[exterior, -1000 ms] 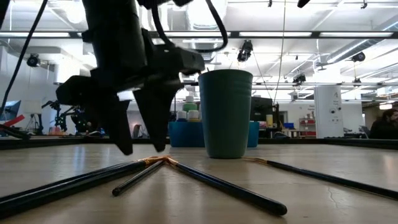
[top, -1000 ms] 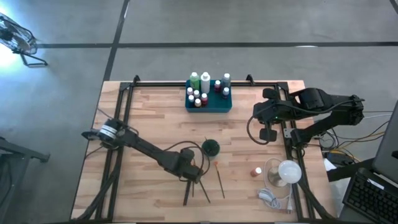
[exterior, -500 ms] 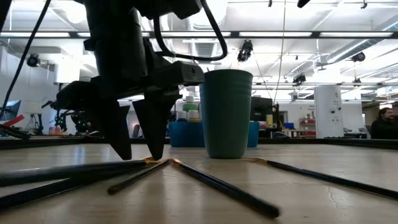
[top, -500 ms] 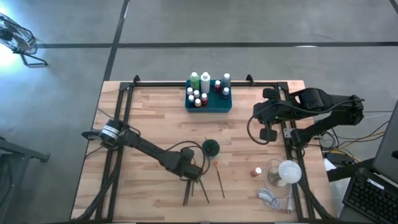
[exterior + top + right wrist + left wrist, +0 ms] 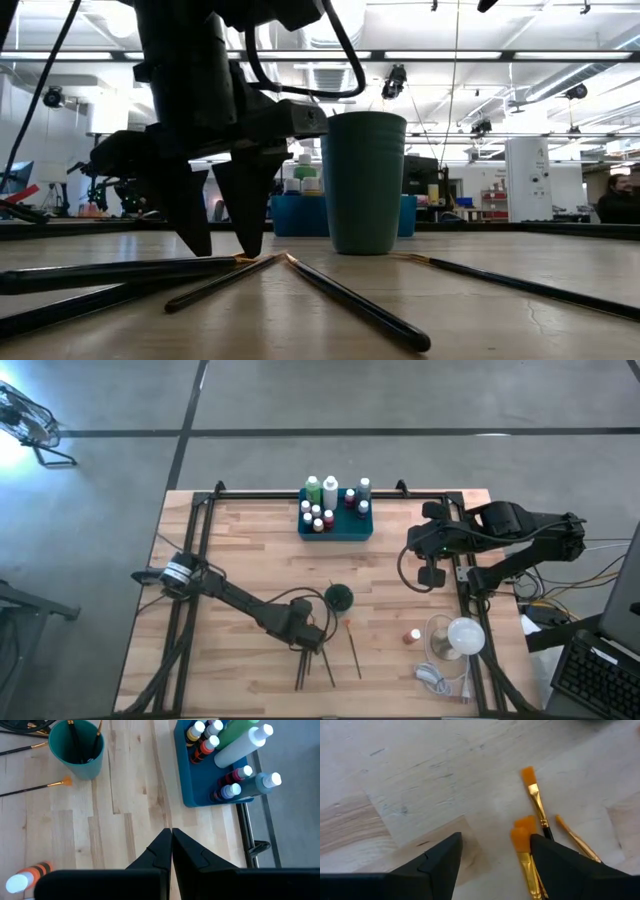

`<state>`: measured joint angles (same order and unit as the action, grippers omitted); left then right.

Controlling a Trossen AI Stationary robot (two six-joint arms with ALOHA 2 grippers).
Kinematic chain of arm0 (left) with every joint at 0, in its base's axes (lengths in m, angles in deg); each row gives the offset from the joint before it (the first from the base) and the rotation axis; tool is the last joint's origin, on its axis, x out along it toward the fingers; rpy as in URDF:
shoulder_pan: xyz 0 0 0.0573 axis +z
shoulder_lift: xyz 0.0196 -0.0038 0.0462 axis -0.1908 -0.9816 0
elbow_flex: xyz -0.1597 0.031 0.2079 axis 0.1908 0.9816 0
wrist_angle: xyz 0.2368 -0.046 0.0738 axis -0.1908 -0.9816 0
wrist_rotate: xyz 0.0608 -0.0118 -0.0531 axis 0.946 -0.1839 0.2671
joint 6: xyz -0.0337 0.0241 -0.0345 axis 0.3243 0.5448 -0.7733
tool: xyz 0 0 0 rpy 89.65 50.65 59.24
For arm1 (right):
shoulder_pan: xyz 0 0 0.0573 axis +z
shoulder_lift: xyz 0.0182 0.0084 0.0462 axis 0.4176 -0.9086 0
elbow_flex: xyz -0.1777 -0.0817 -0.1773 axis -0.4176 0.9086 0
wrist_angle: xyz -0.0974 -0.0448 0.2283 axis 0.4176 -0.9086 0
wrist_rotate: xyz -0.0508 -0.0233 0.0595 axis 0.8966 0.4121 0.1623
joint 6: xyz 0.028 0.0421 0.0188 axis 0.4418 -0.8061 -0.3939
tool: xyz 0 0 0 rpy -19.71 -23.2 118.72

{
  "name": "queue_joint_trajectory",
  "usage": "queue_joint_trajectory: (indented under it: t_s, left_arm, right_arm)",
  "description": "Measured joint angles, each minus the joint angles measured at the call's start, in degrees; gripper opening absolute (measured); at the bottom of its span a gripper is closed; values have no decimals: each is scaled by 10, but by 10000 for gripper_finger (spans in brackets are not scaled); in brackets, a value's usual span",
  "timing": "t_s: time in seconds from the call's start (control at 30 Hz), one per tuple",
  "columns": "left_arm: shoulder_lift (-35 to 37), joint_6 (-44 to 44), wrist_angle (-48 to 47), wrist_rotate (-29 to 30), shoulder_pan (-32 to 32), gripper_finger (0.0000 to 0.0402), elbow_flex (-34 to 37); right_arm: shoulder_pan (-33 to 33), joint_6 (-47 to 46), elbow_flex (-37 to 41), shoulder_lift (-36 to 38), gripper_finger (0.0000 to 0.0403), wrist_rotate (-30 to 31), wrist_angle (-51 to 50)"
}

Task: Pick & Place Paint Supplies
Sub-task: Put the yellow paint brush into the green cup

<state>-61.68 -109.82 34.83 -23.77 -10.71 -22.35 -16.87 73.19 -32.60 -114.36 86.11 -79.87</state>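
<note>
Five paintbrushes (image 5: 350, 305) lie on the desk (image 5: 250, 570); two more stand in one cup (image 5: 76, 742). One tray (image 5: 197, 775) holds about nine bottles (image 5: 245, 742); one bottle (image 5: 412, 635) lies loose.

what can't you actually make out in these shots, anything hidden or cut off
- Low view: most bottles in the blue tray are hidden behind the green cup and the left gripper.
- Left wrist view: the paintbrushes show mainly their orange tips and gold collars; their handles are cut off by the picture's edge and one finger.
- High view: how many brushes lie under the left gripper is too small to count.
- Right wrist view: the orange bottle is partly cut off behind the shut right gripper.
</note>
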Motion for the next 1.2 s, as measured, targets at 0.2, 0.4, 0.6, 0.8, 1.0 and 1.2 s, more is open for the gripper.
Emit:
queue_joint_trajectory:
  t_s: [0.2,0.4,0.6,0.8,1.0,1.2]
  left_arm:
    - [0,1,-4,1,0,201,1]
    - [0,7,1,1,0,141,1]
    - [-1,14,3,-4,0,100,1]
    - [-1,22,2,-10,0,81,1]
    - [0,33,0,-14,0,58,1]
    - [1,54,-2,-16,-1,12,-1]
  right_arm:
    - [0,2,0,0,8,0,0]
    - [0,4,0,0,8,0,0]
    - [0,4,0,0,8,0,0]
    - [0,5,0,0,8,0,-1]
    - [0,5,0,0,8,0,-1]
    - [0,5,0,0,8,0,-1]
